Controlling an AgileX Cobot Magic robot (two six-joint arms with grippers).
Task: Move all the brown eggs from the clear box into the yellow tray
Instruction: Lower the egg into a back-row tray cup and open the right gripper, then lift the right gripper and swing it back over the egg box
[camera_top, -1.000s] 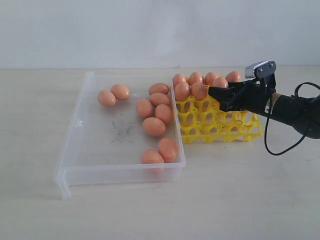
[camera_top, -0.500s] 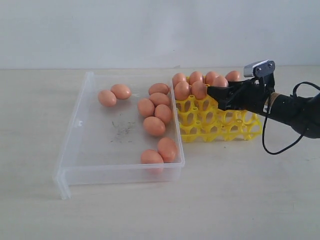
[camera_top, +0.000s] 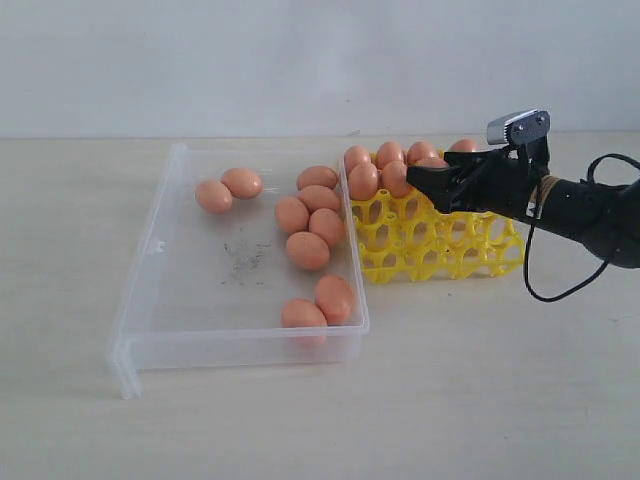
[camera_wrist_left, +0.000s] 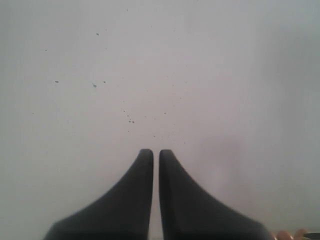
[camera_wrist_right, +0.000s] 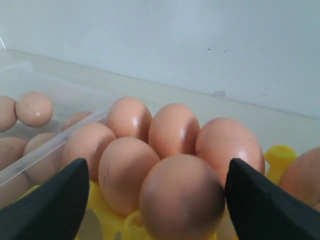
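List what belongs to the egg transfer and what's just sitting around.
Job: brown eggs, some in the clear box, some seated in the yellow tray; right end effector, open over the tray.
Not in play: left end effector, shut; table; back wall; black cable on the right arm.

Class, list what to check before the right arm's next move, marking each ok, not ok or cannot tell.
1. Right gripper open: ok.
2. Egg between its fingers rests on the yellow tray: ok.
3. Fingers clear of that egg: cannot tell.
4. Empty tray cups available: ok, near rows free.
5. Clear box emptied: not ok, nine brown eggs inside.
6. Left gripper shut, outside the exterior view: ok.
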